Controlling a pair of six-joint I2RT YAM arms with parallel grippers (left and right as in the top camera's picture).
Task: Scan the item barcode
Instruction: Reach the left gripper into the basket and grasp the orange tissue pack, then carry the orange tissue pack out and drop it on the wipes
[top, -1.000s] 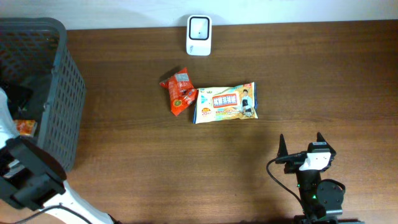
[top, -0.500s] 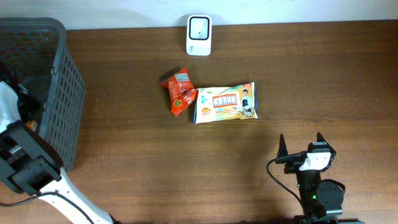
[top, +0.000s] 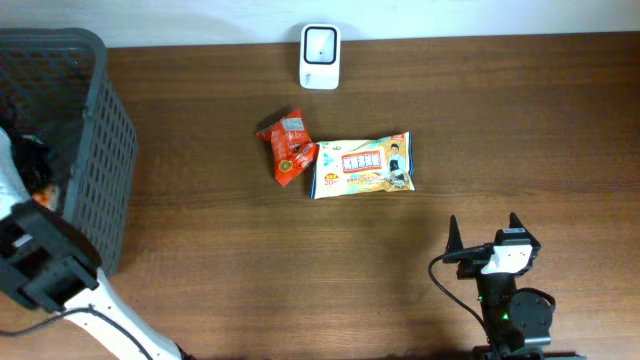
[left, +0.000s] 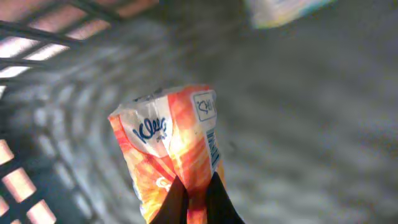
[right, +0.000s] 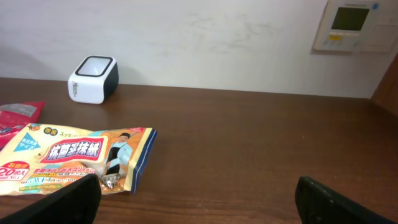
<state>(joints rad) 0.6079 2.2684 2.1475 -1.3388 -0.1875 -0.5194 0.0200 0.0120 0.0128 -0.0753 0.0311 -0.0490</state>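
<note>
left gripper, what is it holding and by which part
The left gripper is shut on an orange tissue pack, pinching its end nearest the wrist camera. The right gripper is open and empty.

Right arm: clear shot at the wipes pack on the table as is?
Probably yes. The right gripper is open and empty, and the wipes pack lies flat ahead of it with only bare table between.

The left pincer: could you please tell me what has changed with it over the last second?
The left pincer has shut on the orange pack inside the basket, its arm shifting slightly. The right pincer stayed open and still; the scanner, red packet and wipes did not move.
</note>
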